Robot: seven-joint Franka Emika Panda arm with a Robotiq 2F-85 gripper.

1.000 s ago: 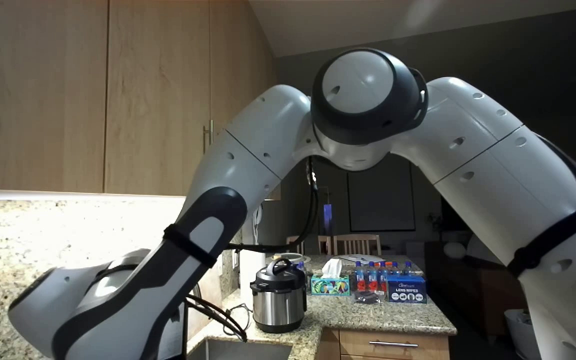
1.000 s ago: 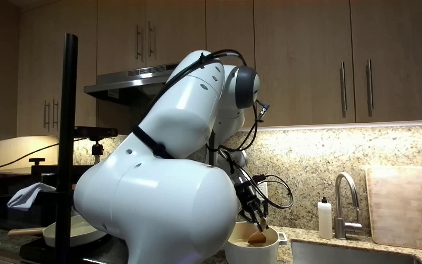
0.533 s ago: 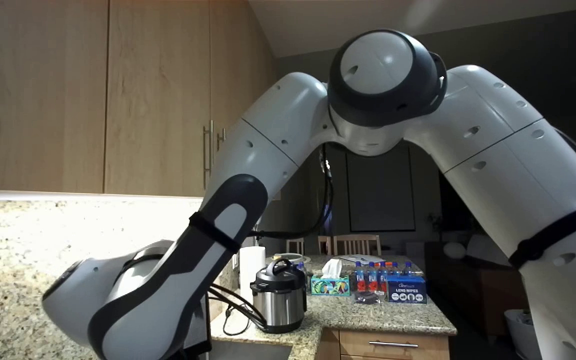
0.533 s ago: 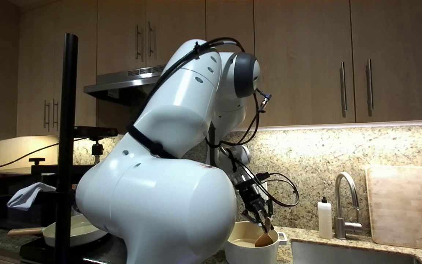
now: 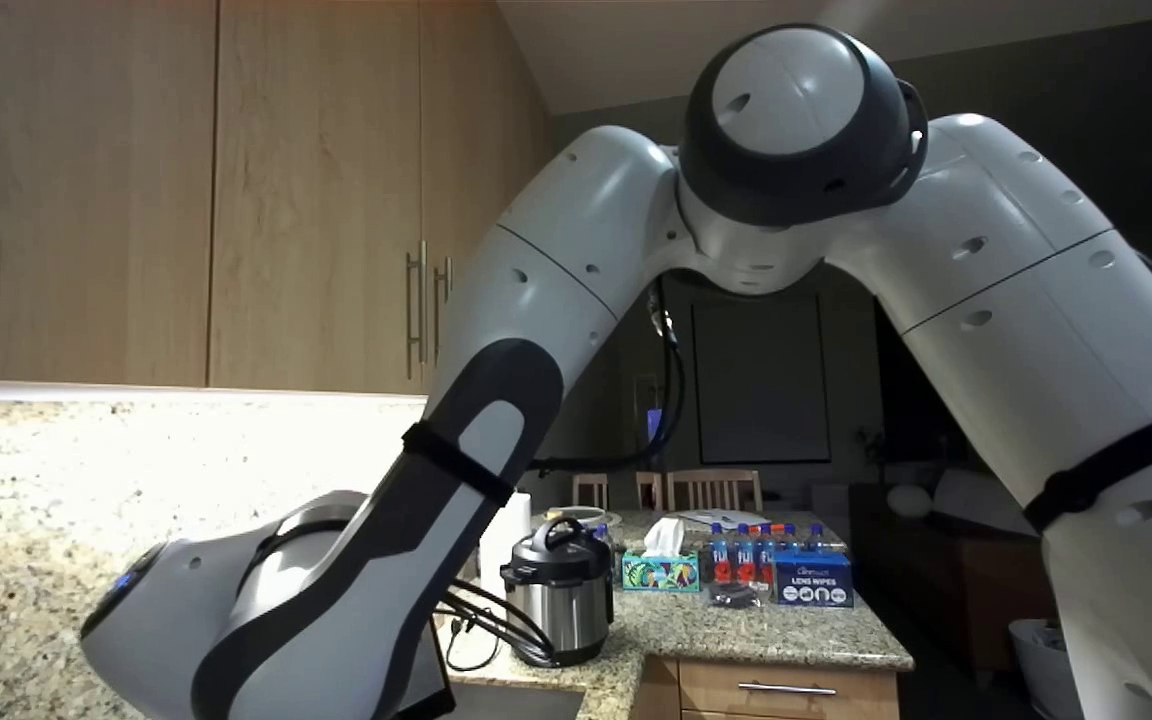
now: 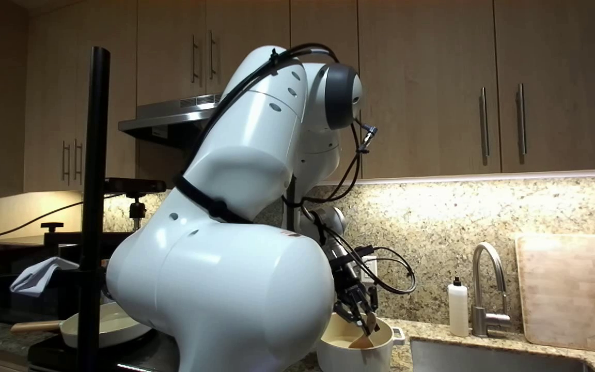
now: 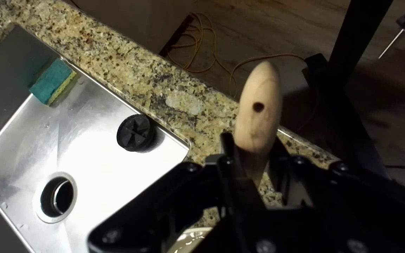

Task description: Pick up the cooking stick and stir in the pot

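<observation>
The cooking stick is a pale wooden utensil with a hole in its handle end (image 7: 260, 102), which sticks up past my fingers in the wrist view. Its brown lower end (image 6: 362, 342) is down inside the pot in an exterior view. My gripper (image 6: 370, 324) is tilted down over the pot's opening; in the wrist view the gripper (image 7: 253, 151) has its black fingers on both sides of the handle, shut on it. The cream pot (image 6: 354, 360) has a white side handle; only a bit of its rim (image 7: 197, 230) shows in the wrist view. An exterior view hides the gripper and pot.
A steel sink (image 7: 93, 165) with a sponge (image 7: 53, 82) and black stopper (image 7: 135, 133) lies beside the pot. A soap bottle (image 6: 457, 309), faucet (image 6: 488, 315) and cutting board (image 6: 576, 294) stand along the wall. A frying pan (image 6: 104, 330) and black post (image 6: 96, 206) are at left.
The stick's lower end has moved inside the pot, first right and then back left in an exterior view. The arm's upper joint has risen. The gripper has kept its hold.
</observation>
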